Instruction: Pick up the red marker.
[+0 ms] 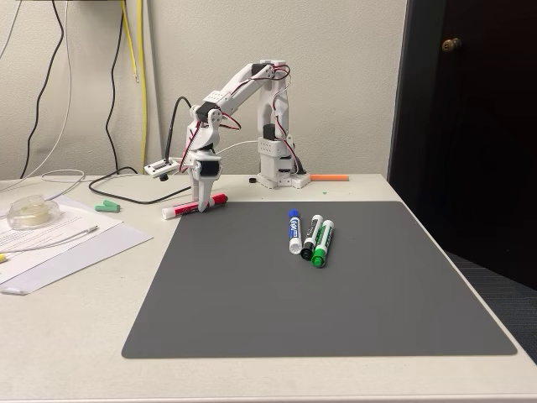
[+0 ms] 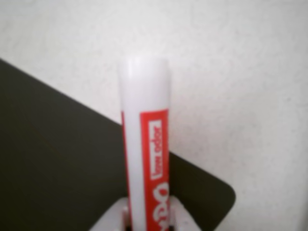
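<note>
Gripping the red marker [image 1: 195, 206] near its middle, the white gripper [image 1: 201, 204] reaches down at the far left corner of the grey mat [image 1: 319, 285] in the fixed view, its fingers closed on the barrel. The marker lies level, red cap toward the mat and white end over the bare table [image 1: 75, 336]. Close together on the mat, blue [image 1: 294, 231], black [image 1: 312, 237] and green [image 1: 323, 243] markers lie side by side. In the wrist view, the marker's [image 2: 147, 144] white end juts up from between the fingers [image 2: 108, 219].
</note>
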Controlling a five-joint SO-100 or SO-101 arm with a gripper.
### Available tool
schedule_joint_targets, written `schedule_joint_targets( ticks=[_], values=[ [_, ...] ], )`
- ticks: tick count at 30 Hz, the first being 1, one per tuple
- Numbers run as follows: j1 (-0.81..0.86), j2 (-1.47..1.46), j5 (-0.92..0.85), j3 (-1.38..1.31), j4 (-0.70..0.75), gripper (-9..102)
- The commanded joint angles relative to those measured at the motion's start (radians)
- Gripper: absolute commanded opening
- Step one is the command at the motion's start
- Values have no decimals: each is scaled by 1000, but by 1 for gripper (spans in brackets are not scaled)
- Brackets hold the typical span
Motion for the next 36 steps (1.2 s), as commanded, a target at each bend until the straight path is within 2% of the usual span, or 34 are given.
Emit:
schedule_joint_targets(
  ticks=[1,11,20,27,36],
  values=[
    [-8,54,17,-29,-5,2],
    [-72,184,160,-29,57,2],
    [-276,453,503,-57,44,2],
    [-428,459,772,-285,160,2],
    [-615,509,1040,-423,160,2]
  ],
)
